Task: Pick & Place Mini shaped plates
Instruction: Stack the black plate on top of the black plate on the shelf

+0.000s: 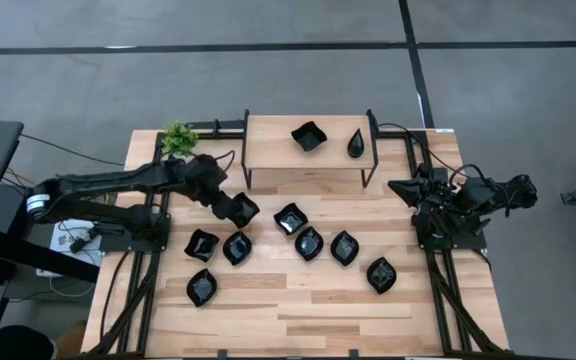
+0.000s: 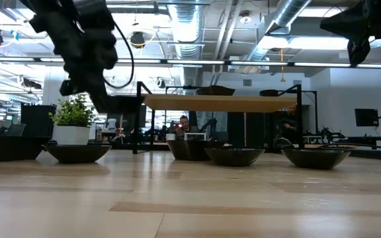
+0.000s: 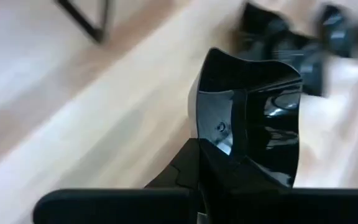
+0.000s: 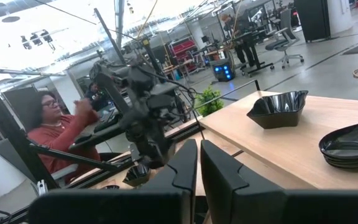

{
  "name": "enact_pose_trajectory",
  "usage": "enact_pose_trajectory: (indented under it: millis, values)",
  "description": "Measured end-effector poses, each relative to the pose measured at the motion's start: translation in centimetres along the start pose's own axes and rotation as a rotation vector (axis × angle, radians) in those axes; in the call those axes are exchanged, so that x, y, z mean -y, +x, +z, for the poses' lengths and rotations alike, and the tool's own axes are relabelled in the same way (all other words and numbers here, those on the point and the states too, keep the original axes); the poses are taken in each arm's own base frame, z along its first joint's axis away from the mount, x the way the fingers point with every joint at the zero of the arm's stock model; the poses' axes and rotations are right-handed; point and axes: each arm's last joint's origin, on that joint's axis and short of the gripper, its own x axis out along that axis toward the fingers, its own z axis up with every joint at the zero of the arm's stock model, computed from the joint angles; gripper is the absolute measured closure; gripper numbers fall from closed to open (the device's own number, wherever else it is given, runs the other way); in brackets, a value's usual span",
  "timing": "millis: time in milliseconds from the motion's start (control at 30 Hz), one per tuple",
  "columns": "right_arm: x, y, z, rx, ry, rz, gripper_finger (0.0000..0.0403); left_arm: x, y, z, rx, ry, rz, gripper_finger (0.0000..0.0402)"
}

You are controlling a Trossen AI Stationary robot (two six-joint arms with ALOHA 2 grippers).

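1. High view looks straight down on a pale wooden table (image 1: 298, 310) with a dark robot arm at each side.
2. At the upper middle of the frame a low wooden shelf (image 1: 268, 150) on black legs stands on the table. It carries small glossy black plates: a wavy-edged square plate (image 1: 309, 136) and, just to its right, a stack of teardrop plates (image 1: 356, 144).
3. Seven more black plates lie on the table below the shelf, near the frame's centre. They include a bottom-left plate (image 1: 202, 288) and a bottom-right plate (image 1: 381, 275).
4. A small green potted plant (image 1: 178, 138) sits at the upper left, beside the shelf's left end.
5. From the left edge of the frame, the left arm reaches to the left gripper (image 1: 220, 203), just below the shelf's left legs. Its fingers are pinched narrow on the rim of the held plate (image 1: 241, 210), a wavy-edged black dish.
6. Left wrist view shows that held plate (image 3: 250, 118) tilted up on edge, gripped at its lower rim, with wood beneath it.
7. Low view shows the left gripper (image 2: 101, 99) at the upper left, above the table, with plates resting on the wood below.
8. At the right edge of the table, the right gripper (image 1: 400, 188) waits with its fingers nearly together, holding nothing.
9. Right wrist view shows a seated person (image 4: 61, 134) in a red top beyond the table.
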Motion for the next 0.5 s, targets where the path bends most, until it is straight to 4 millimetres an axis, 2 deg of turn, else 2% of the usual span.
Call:
enact_pose_trajectory:
  millis: [133,267,367,500]
  values:
    - [0.0,0.0,0.1,0.008,0.032,0.003,0.0386,1.7,-0.8,-0.4,0.042,-0.026,-0.105,0.0397]
    - [-0.1,0.0,0.2,0.016,0.055,0.006,0.0386,4.2,-1.0,0.4,0.173,-0.028,-0.26,0.0397]
    - [-0.1,0.0,0.2,0.017,0.056,0.006,0.0386,6.0,-1.5,2.0,0.261,-0.028,-0.275,0.0398]
    - [-0.1,0.0,0.2,0.017,0.056,0.006,0.0386,8.2,-2.5,5.2,0.368,0.0,-0.249,0.0398]
